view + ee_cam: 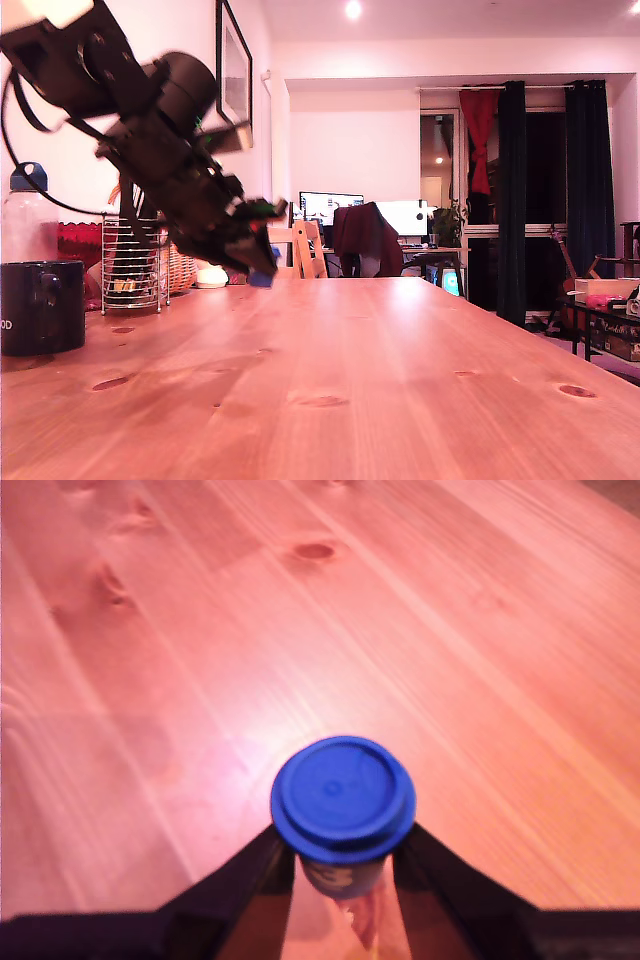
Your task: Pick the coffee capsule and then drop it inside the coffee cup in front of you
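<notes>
The gripper [258, 268] hangs tilted over the wooden table [380, 380] — a blue capsule [262, 279] at its tip. The black coffee cup [42, 306] stands at the exterior view's left.

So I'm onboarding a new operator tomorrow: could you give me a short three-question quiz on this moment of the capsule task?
1. True or false: the gripper is shut on the blue coffee capsule.
2. Multiple choice: in the exterior view, the black coffee cup stands at the A) left edge B) centre C) right edge.
3. Fill in: the capsule is held above the wooden ____, not yet in the cup.

Key: 1 true; 2 A; 3 table.
</notes>
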You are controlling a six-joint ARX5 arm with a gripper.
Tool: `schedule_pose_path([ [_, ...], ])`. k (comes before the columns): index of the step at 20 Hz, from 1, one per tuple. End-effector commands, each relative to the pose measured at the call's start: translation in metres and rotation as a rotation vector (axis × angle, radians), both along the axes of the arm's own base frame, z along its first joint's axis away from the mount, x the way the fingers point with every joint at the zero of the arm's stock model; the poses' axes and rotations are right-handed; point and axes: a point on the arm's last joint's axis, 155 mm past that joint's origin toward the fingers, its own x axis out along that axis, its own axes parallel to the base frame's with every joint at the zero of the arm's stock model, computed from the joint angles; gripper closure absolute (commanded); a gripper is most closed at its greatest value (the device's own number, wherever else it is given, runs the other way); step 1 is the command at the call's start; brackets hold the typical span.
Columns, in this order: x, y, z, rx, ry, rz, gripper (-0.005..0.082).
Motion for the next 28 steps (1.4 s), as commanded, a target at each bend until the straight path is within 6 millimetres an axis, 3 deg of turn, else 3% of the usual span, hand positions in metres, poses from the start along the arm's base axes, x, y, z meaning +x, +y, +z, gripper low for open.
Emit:
schedule_pose_path([
  [1, -0.006, 0.014, 0.001, -0.011, 0.009, 0.036, 0.0607],
  [6, -0.014, 0.04, 0.002, -0.03, 0.01, 0.098, 0.0607],
  [13, -0.026, 0.08, 0.019, -0.029, -0.027, 0.184, 0.0607],
  [28, -0.045, 0.197, 0.04, -0.038, -0.057, 0.452, 0.0607],
])
